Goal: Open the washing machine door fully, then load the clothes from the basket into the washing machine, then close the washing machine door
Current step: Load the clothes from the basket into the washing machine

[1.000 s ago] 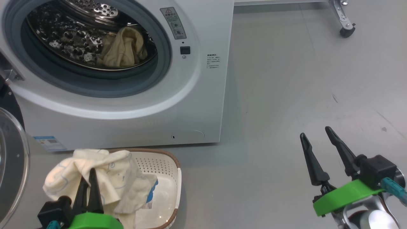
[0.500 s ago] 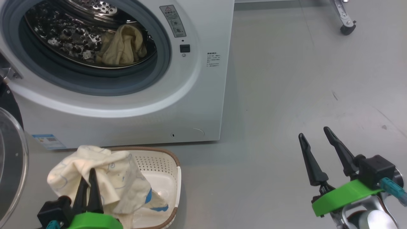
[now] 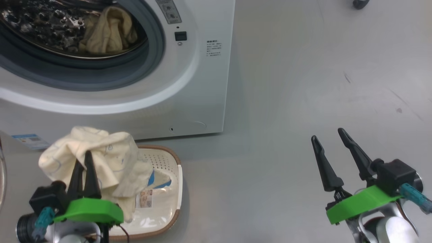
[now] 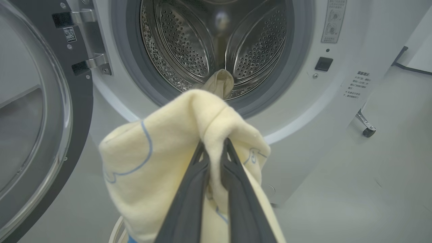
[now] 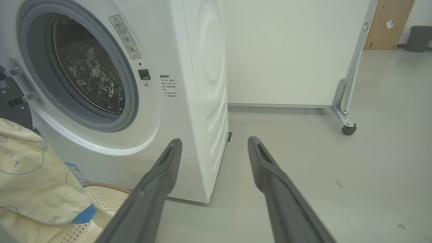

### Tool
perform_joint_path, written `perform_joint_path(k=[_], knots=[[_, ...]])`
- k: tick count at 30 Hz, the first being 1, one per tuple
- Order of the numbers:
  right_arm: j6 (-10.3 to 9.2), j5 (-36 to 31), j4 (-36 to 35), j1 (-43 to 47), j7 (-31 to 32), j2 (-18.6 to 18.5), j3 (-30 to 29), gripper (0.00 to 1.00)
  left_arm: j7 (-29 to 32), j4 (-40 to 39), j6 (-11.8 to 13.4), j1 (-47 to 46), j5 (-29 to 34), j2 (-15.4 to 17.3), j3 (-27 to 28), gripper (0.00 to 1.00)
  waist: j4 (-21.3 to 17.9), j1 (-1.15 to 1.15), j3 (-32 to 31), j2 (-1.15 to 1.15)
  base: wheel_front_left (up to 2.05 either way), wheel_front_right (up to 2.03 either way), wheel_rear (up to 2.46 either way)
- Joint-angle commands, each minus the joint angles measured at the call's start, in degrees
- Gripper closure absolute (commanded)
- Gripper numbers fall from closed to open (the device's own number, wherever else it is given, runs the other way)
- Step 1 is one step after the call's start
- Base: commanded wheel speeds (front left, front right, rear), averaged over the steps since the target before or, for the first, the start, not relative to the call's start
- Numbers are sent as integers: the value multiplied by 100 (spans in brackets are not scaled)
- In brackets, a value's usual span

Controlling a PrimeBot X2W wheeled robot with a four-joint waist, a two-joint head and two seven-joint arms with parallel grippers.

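A soft cream cloth (image 3: 111, 158) with blue bear drawings is pinched in the left gripper (image 3: 83, 158). Its two dark fingers are squeezed almost together on a fold of the cloth. The cloth hangs in a bunch over the left end of the basket (image 3: 178, 168), and its bottom part droops down into it. A small blue patch (image 3: 151, 178) shows at the cloth's edge, and a label (image 3: 145, 198) lies on the basket's bottom. The basket sits on the grey floor (image 3: 303, 84) just in front of the washing machine (image 3: 195, 84). A second cream cloth (image 3: 108, 30) lies inside the shiny drum (image 4: 189, 50). The washing machine door (image 4: 79, 111) stands swung wide open on the left side. Well off to the right, the right gripper (image 3: 327, 133) hangs over the floor with its fingers spread wide and nothing between them.
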Motion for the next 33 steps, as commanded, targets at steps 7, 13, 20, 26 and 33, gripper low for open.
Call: perform_joint_path(k=[7,13,20,26,33], knots=[[-16,137,-153,-627,-213,-42,279,0,41,376,-233,-1245,-203,361,445,100,-392,-1,730,0,0,0,0],[-16,302,-4,-983,-435,-42,381,0,406,1035,-451,-2379,-414,698,681,100,-717,-1,1384,0,0,0,0],[-16,581,266,-1394,-712,-42,545,0,1141,1663,-647,-3700,-526,1277,833,100,-1166,-1,2056,0,0,0,0],[-16,766,464,-1628,-829,-42,669,0,1820,2072,-765,-4567,-648,1713,930,100,-1421,-1,2404,0,0,0,0],[-16,972,568,-1861,-872,-42,778,0,2636,2414,-802,-5499,-667,2244,962,100,-1659,-1,2771,0,0,0,0]])
